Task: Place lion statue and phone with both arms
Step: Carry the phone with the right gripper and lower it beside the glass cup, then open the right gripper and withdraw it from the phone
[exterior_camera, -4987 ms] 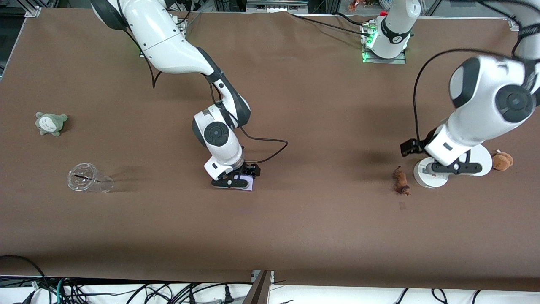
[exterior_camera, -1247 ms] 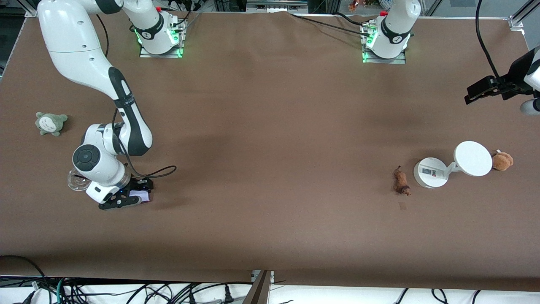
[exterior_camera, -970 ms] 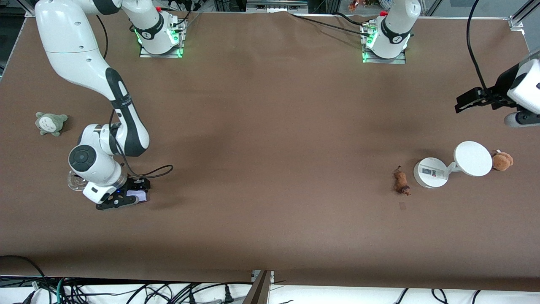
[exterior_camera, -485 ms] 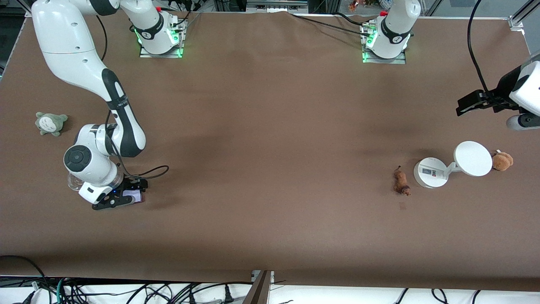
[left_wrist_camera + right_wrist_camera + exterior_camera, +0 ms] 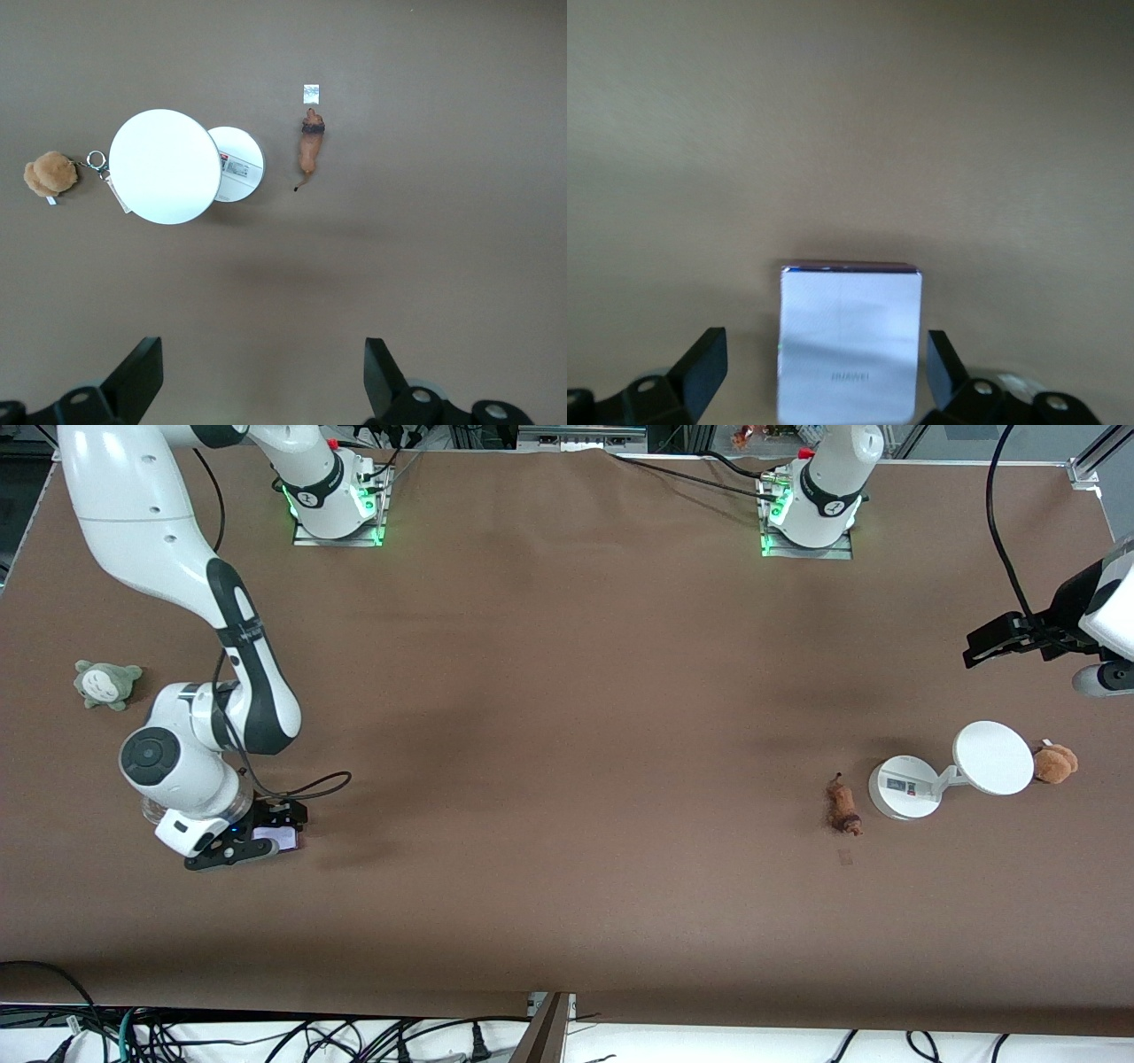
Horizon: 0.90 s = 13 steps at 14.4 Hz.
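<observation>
The phone [image 5: 276, 839], a pale lavender-white rectangle, lies flat on the brown table near the right arm's end. My right gripper [image 5: 257, 840] is low over it and open. In the right wrist view the phone [image 5: 850, 341] sits between the spread fingers [image 5: 700, 367] with a gap on each side. The lion statue [image 5: 843, 804] lies on the table near the left arm's end, beside the white stand. My left gripper [image 5: 992, 642] is open and empty, high above that end. In the left wrist view [image 5: 263, 376] it looks down on the lion statue [image 5: 310, 150].
A white round-based stand [image 5: 904, 788] with a disc [image 5: 994, 757] stands beside the lion statue, with a brown plush [image 5: 1054, 763] next to the disc. A clear cup [image 5: 152, 809] lies partly under the right wrist. A grey-green plush [image 5: 106, 684] sits farther from the front camera.
The right arm carried the phone from the table's middle toward its own end, still creeping that way over the last second. The left arm rose away from the stand and now holds high.
</observation>
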### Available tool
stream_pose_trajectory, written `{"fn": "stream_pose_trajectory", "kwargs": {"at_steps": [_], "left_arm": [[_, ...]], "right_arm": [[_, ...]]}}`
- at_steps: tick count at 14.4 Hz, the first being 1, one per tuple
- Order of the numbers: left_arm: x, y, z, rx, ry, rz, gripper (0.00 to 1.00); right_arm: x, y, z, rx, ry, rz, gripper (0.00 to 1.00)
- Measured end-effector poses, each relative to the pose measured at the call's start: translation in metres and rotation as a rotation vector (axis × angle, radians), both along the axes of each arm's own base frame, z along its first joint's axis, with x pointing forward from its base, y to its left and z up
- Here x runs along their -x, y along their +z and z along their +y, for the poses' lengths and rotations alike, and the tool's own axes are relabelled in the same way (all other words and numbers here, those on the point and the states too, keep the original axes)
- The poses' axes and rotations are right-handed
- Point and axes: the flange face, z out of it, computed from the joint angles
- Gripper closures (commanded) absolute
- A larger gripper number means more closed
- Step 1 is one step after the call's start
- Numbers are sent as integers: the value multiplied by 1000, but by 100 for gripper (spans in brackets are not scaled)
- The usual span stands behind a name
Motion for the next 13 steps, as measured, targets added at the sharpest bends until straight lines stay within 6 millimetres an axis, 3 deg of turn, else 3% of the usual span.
{"fn": "stream_pose_trajectory", "kwargs": {"at_steps": [4, 6, 7, 9, 10, 13], "left_arm": [[-2, -7, -4, 0, -7, 19, 0], [-5, -14, -7, 0, -11, 28, 0], [-9, -17, -9, 0, -16, 23, 0], [-12, -18, -12, 0, -22, 8, 0], [-14, -19, -10, 4, -19, 0, 0], [-16, -19, -15, 5, -27, -11, 0]], "right_arm": [[13, 106, 35, -27, -76, 98, 0], [29, 161, 53, -29, -85, 141, 0], [46, 202, 59, -31, -99, 170, 0], [68, 247, 56, -33, -115, 202, 0], [91, 287, 48, -37, -127, 221, 0], [120, 327, 39, -39, -153, 252, 0]]}}
